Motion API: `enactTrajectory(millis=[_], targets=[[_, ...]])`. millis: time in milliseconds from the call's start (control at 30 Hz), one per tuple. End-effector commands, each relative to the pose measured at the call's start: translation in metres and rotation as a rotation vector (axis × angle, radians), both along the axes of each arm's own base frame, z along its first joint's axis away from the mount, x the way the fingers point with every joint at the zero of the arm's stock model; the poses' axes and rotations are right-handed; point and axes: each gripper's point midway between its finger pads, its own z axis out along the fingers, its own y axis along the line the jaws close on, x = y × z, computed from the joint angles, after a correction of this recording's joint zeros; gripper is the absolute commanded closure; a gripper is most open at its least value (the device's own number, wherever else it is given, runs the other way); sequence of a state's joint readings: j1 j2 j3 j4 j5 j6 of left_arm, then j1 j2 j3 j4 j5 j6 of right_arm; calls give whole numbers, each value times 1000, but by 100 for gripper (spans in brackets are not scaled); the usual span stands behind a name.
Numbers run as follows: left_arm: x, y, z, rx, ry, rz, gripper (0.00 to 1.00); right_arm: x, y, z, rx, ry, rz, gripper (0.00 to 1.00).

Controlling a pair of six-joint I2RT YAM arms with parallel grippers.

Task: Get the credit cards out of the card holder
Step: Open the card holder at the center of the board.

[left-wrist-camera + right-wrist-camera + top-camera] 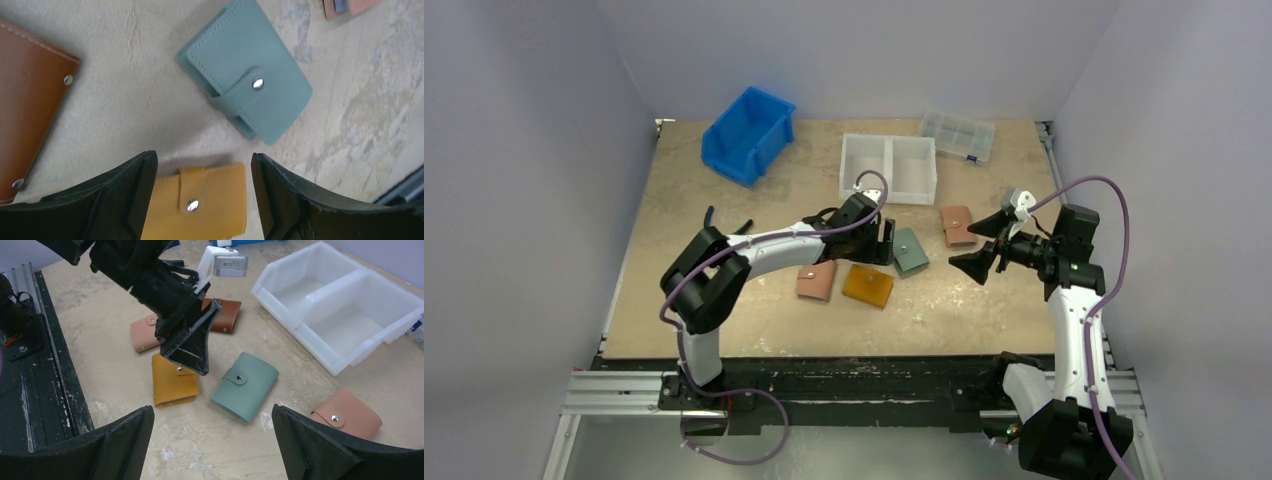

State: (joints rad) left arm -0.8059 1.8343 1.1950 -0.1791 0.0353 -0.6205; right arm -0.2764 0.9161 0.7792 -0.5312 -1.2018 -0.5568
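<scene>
Mustard leather card holder (200, 205) lies snapped shut on the worktop (125, 115), framed by my left hand (202, 160), fingers (115, 200) parted. Right hand (211, 410) hangs aside, fingers spread. I should lower squarely and pinch both side edges, clear of the tab (192, 187).

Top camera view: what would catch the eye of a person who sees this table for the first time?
The bright blue bin at the far left corner stands out most against the pale table. Next comes the left arm, which reaches to the middle with its jaws open just behind a closed mustard card holder. A teal wallet lies close beside it.
</scene>
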Motion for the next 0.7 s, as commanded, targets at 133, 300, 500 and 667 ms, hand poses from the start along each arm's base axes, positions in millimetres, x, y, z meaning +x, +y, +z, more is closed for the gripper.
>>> enactTrajectory(millis=[133,300,500,667], targets=[[32,-17,21,-13,-43,264,32,5,-3,-1,-10,-10,-17,1],[32,-28,27,-84,8,310,35,6,-5,-3,-13,2,-25,1],[26,-36,37,-62,-15,166,39,6,-5,-3,-18,2,-28,1],[0,-18,44,41,-86,-82,39,7,-6,-4,-28,0,-34,1]])
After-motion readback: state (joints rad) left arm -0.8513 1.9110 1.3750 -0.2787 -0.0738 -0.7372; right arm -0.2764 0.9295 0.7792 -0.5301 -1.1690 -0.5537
